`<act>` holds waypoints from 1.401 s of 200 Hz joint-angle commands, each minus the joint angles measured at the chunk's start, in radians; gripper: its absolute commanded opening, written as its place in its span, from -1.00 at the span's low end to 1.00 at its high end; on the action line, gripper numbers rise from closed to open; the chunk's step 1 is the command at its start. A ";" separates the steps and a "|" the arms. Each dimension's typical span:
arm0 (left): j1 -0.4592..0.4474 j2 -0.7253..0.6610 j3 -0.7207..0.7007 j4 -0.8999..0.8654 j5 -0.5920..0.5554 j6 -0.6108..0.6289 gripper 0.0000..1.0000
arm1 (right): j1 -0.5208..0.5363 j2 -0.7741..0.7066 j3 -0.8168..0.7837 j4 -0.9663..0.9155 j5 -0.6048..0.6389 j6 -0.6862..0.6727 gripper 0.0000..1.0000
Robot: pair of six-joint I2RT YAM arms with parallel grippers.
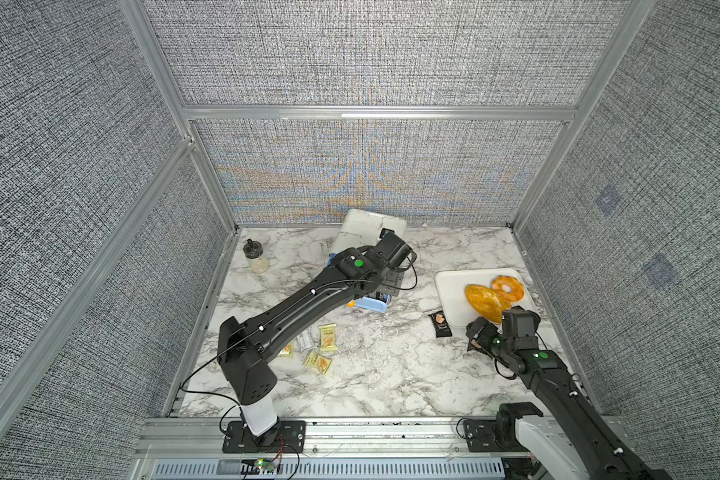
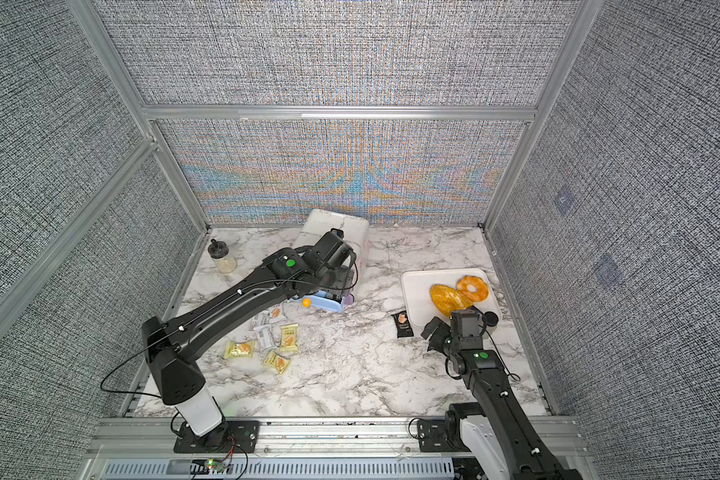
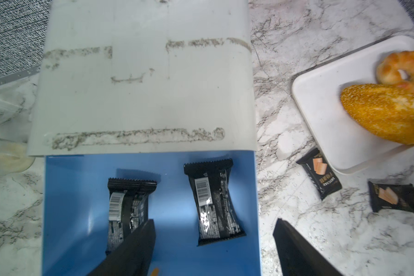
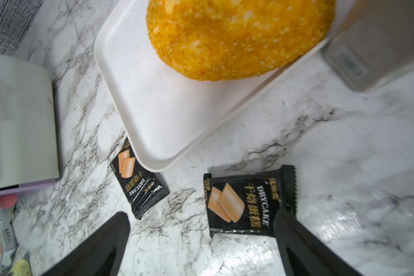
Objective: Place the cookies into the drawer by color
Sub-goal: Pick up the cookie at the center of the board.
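The drawer (image 1: 362, 232) is a white cabinet at the back of the table, with its light blue drawer (image 3: 153, 253) pulled out. Two black cookies (image 3: 214, 203) (image 3: 127, 205) lie in it, barcode side up. My left gripper (image 3: 215, 220) hangs open above that drawer with nothing between its fingers. My right gripper (image 4: 202, 212) is open low over the table. One black packet (image 4: 246, 205) lies flat by one of its fingers, and another (image 4: 139, 186) sits tucked against the tray edge. Yellow-green (image 2: 288, 335) and white (image 2: 262, 332) packets lie scattered under the left arm.
A white tray (image 1: 454, 291) at the right holds an orange bread loaf (image 1: 485, 303) and a ring pastry (image 1: 508, 287). A small jar (image 1: 257, 257) stands at the back left. Fabric walls with metal frames close in three sides.
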 commanded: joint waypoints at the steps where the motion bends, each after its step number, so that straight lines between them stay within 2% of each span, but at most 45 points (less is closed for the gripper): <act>1: -0.002 -0.063 -0.043 0.023 0.069 -0.035 0.75 | 0.002 0.023 0.003 0.102 -0.197 -0.133 0.97; 41: -0.010 -0.237 -0.224 0.117 0.125 -0.086 0.84 | 0.041 0.072 0.013 0.157 -0.267 -0.196 0.63; 67: -0.010 -0.366 -0.366 0.160 0.122 -0.132 0.85 | 0.130 0.123 0.051 0.153 -0.196 -0.211 0.40; 129: -0.010 -0.686 -0.657 0.180 0.053 -0.254 0.86 | 0.313 0.366 0.184 0.149 -0.020 -0.269 0.34; 161: -0.010 -0.868 -0.821 0.165 0.015 -0.344 0.86 | 0.348 0.503 0.252 0.150 0.017 -0.300 0.32; 203: -0.010 -1.069 -1.012 0.144 -0.020 -0.454 0.86 | 0.372 0.612 0.280 0.167 0.027 -0.323 0.33; 245: -0.010 -1.123 -1.073 0.147 -0.033 -0.476 0.86 | 0.469 0.703 0.300 0.152 0.004 -0.333 0.33; 280: -0.010 -1.111 -1.079 0.150 -0.045 -0.469 0.87 | 0.598 0.670 0.271 0.119 0.045 -0.274 0.33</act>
